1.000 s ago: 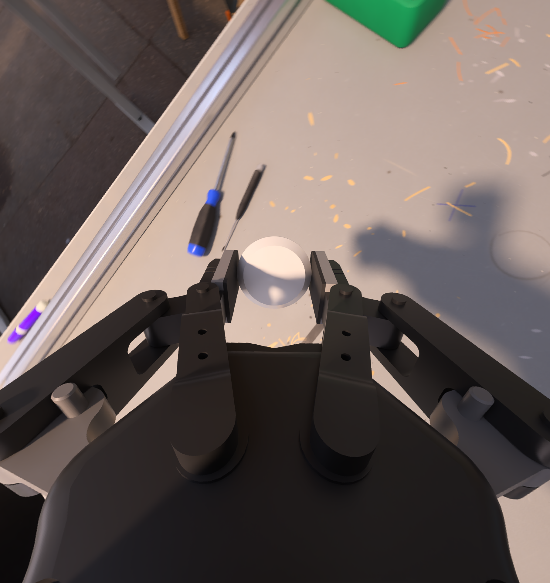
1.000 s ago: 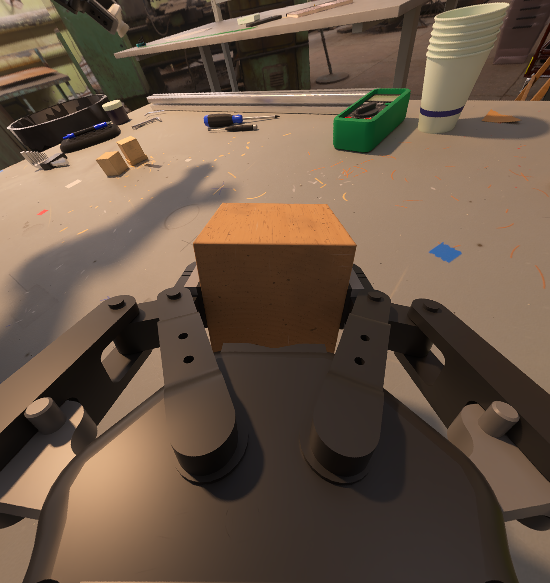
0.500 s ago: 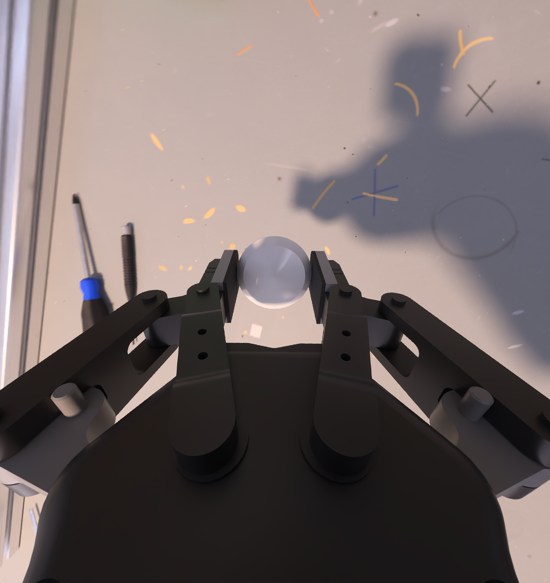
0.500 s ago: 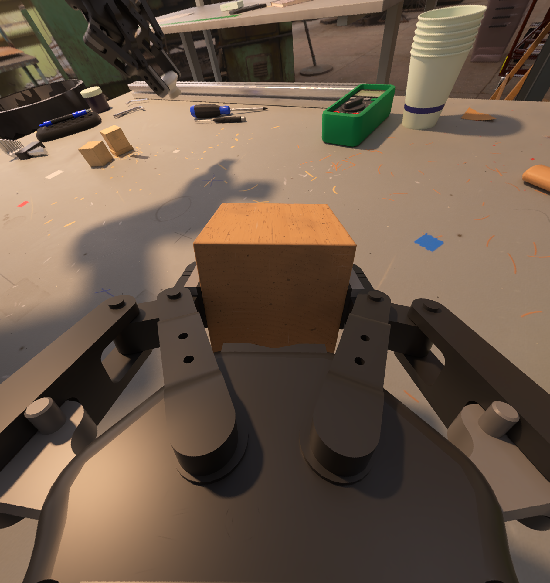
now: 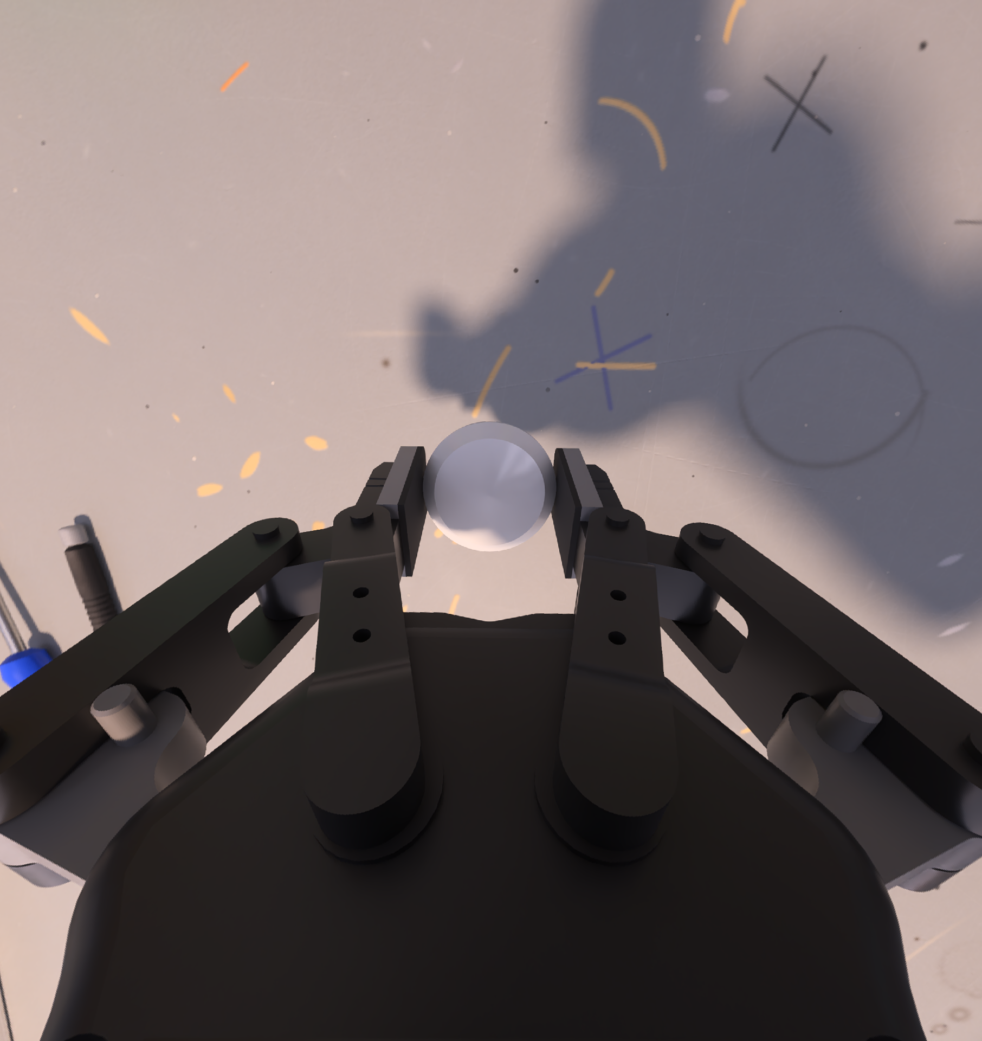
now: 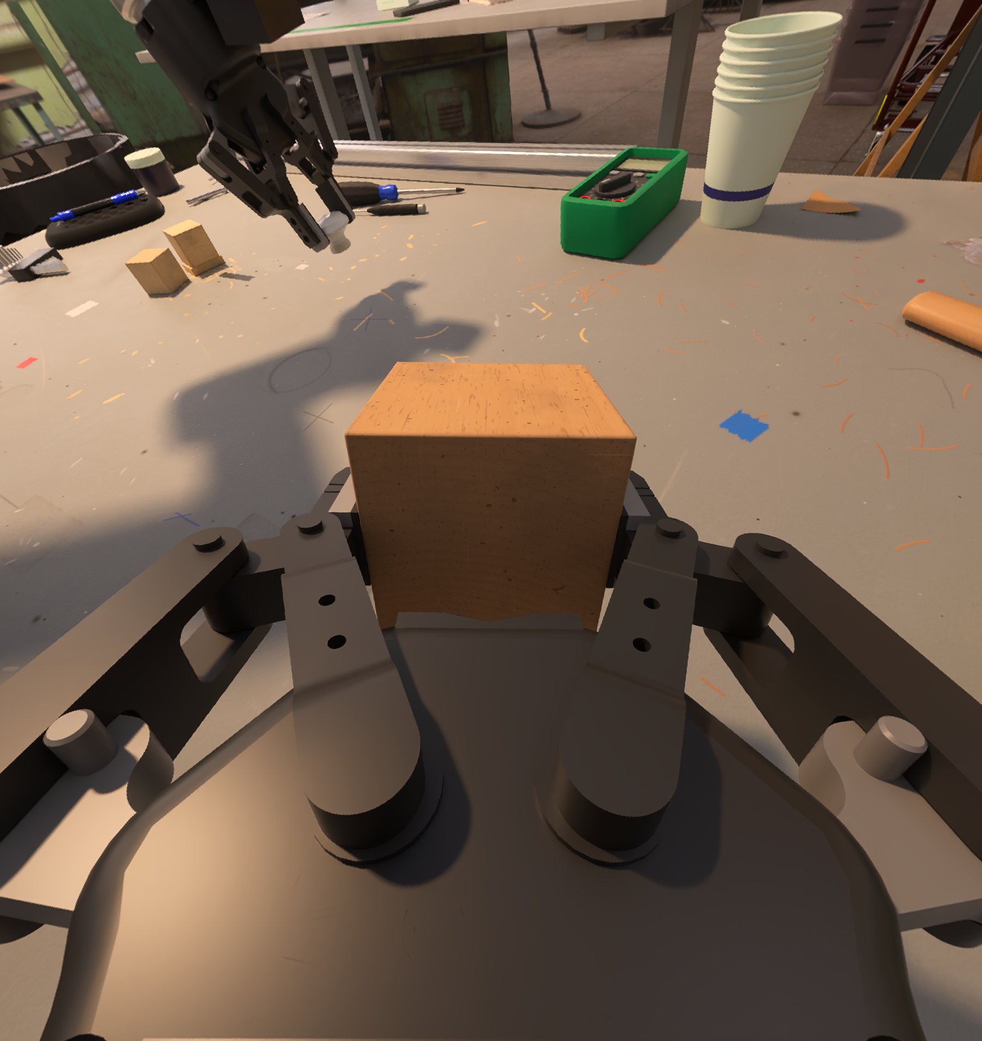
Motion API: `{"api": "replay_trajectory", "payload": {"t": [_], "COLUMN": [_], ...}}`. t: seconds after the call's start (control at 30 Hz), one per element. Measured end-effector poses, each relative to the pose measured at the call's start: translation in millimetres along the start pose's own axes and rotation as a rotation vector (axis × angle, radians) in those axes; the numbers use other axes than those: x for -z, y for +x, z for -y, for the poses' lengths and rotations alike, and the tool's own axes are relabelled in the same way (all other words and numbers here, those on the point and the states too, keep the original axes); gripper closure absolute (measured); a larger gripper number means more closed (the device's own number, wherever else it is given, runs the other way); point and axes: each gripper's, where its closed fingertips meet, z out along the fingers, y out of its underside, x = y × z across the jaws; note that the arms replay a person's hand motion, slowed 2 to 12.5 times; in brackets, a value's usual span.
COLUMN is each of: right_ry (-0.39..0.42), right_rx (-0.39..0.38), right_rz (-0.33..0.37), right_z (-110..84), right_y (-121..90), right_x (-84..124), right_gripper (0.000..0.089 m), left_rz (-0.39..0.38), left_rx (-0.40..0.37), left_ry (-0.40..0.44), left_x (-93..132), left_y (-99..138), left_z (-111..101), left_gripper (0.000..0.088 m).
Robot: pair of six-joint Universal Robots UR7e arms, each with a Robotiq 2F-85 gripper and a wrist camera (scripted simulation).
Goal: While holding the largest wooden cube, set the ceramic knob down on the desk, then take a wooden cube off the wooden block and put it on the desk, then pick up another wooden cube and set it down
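Note:
My left gripper (image 5: 487, 484) is shut on the white ceramic knob (image 5: 486, 495) and holds it above the desk, pointing steeply down. It also shows in the right wrist view (image 6: 322, 234) at the far left, with the knob (image 6: 335, 228) a little above the desk surface. My right gripper (image 6: 489, 507) is shut on the largest wooden cube (image 6: 489, 439) and holds it above the desk. Two small wooden cubes (image 6: 155, 271) (image 6: 193, 246) stand at the far left; the farther one is tilted. I cannot make out a wooden block under them.
Two screwdrivers (image 6: 398, 194) lie by a metal rail at the back, also in the left wrist view (image 5: 86, 569). A green multimeter (image 6: 618, 205), stacked paper cups (image 6: 759, 124), a black tray (image 6: 55, 169) and a rounded wooden piece (image 6: 956, 324) sit around the desk (image 6: 702, 349).
My left gripper has come down and toward the desk's middle with the knob still held; it now shows large in the right wrist view. My right gripper keeps hold of the big cube.

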Motion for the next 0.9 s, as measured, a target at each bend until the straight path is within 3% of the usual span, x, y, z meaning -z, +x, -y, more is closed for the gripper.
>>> {"api": "replay_trajectory", "payload": {"t": [0.3,0.57,0.9], "right_ry": [-0.003,-0.016,-0.019], "right_rx": [0.009,0.007,-0.004], "right_rz": [0.009,0.019,0.024], "right_z": [1.7,-2.3,-4.9], "right_y": [-2,-4,-2], "right_x": [-4,-8,-10], "right_gripper": [0.0293,0.0293,0.0293], "left_rz": [-0.065,-0.074,-0.098], "left_rx": [-0.034,-0.047,-0.022], "left_ry": [-0.009,-0.037,-0.032], "left_x": [-13,-22,-30], "left_y": [9,12,15], "left_z": [10,13,16], "left_gripper": [0.0482,0.0482,0.0482]}}
